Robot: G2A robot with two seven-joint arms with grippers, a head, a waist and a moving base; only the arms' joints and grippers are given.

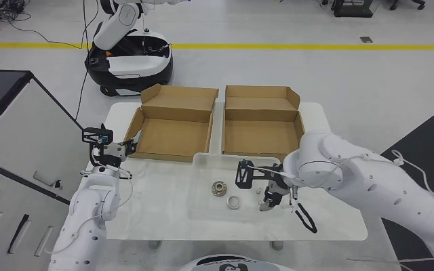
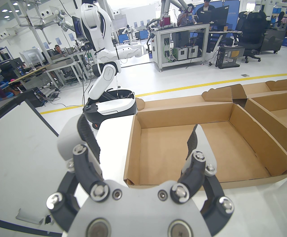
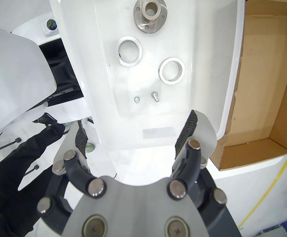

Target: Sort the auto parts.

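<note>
A white tray holds a grey flanged hub, two metal rings and two small bolts. My right gripper hangs open above the tray's right end, just short of the bolts, with nothing between its fingers. In the top view the hub and one ring lie left of that gripper. My left gripper is open and empty at the left cardboard box's front left corner.
Two open, empty cardboard boxes stand side by side behind the tray. A grey cabinet flanks the table's left edge. Another white robot stands on the floor beyond the boxes.
</note>
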